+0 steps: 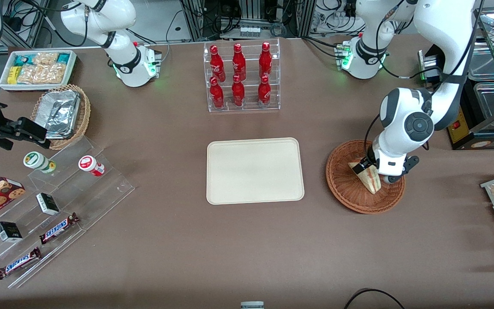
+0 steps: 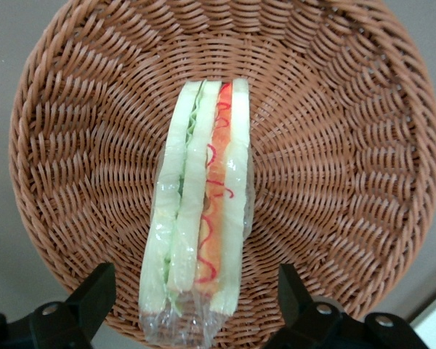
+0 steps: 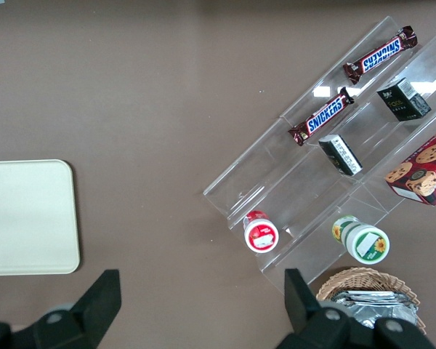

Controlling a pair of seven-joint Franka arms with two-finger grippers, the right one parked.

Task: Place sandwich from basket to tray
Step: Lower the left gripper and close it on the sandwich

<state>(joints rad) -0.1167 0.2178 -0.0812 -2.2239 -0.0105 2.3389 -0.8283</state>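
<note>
The reddish-brown wicker basket [image 1: 349, 189] sits at the right of the front view, just right of centre height, on the brown table [image 1: 178, 240]. The wrapped sandwich [image 1: 369, 177] lies inside it, its pale wedge pointing toward the lower edge of the frame. The left arm's gripper [image 1: 374, 171] hangs directly over the sandwich, well above the basket's rim.

In the left wrist view the sandwich [image 2: 200, 218] lies on its side across the basket [image 2: 334, 145] floor, showing white bread layers, green filling and an orange-red layer with red squiggles under clear wrap. The two black fingers [image 2: 94, 294] stand spread wide, one on each side of the sandwich's broad end, with a gap of weave between each finger and the wrap; the gripper [image 2: 192, 291] has hold of nothing.

The cream tray [image 1: 255, 170] lies flat at the centre of the front view, apart from the basket. A clear rack of red bottles [image 1: 241, 75] stands above the tray in the frame.
</note>
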